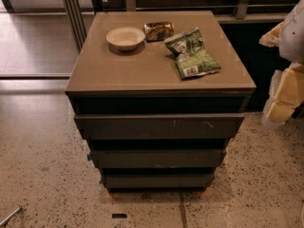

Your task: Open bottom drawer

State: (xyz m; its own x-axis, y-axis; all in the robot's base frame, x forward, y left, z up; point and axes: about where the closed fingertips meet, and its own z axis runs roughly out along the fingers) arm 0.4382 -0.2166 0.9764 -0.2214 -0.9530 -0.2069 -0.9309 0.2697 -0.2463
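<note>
The bottom drawer (159, 180) is the lowest and narrowest of three dark grey-brown, handleless fronts on the tan-topped cabinet (118, 70). Its front is plain and sits close to the floor. Above it are the middle drawer front (158, 158) and the widest front with small white scuffs (159, 126). My gripper (284, 91), white and pale yellow, hangs at the right edge of the view. It is beside the cabinet's right side but higher than the cabinet top, well apart from the bottom drawer and touching nothing.
On the cabinet top are a white bowl (126, 37), a crushed can (158, 30) and a green snack bag (191, 53). Speckled floor (42, 165) lies in front and to the left. A thin metal piece (9, 216) shows at the bottom left corner.
</note>
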